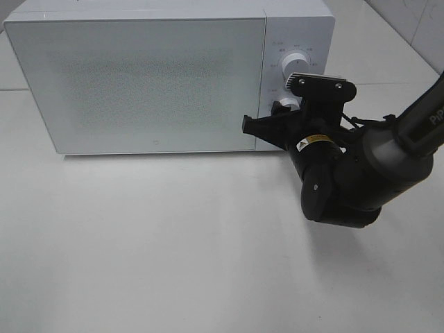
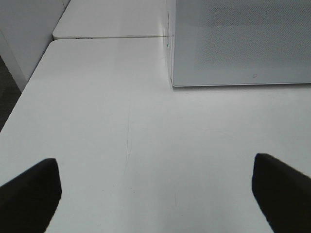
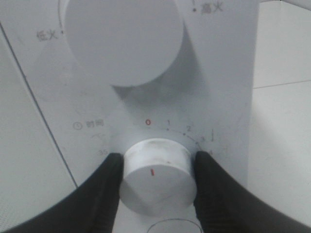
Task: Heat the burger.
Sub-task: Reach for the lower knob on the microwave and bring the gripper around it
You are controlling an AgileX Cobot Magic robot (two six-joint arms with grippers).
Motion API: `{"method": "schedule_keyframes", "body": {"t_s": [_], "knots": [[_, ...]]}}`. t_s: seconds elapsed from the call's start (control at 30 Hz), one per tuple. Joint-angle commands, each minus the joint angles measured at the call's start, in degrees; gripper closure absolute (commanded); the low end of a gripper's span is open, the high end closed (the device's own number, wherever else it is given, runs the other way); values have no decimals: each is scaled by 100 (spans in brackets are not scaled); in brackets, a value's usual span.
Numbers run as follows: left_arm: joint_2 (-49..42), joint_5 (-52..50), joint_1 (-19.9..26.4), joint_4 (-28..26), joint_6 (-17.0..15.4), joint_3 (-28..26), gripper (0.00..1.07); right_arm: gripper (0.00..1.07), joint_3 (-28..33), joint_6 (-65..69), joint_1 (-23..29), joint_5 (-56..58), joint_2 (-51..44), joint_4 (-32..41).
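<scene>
The right hand (image 3: pixel 158 162) pinches the timer knob (image 3: pixel 155 180) between its fingers, knob axis pointing straight at the palm; the spread left hand (image 2: pixel 155 194) hangs well apart.

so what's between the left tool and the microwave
Just bare white tabletop, from the left tool to the white box-shaped microwave, in the left wrist view.
</scene>
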Motion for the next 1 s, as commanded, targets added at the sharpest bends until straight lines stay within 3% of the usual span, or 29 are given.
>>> {"method": "schedule_keyframes", "body": {"t_s": [0.03, 0.37, 0.6, 1.0], "knots": [[-138, -17, 6, -52, -40, 34, 6, 96, -86, 825, -29, -722, -23, -441], [-138, -17, 6, -52, -40, 34, 6, 100, -86, 3415, -29, -819, -23, -825], [-138, -17, 6, -52, -40, 34, 6, 99, -86, 5959, -29, -922, -23, -1049], [-138, -17, 6, -52, -40, 34, 6, 99, -86, 8818, -29, -922, -23, -1054]]}}
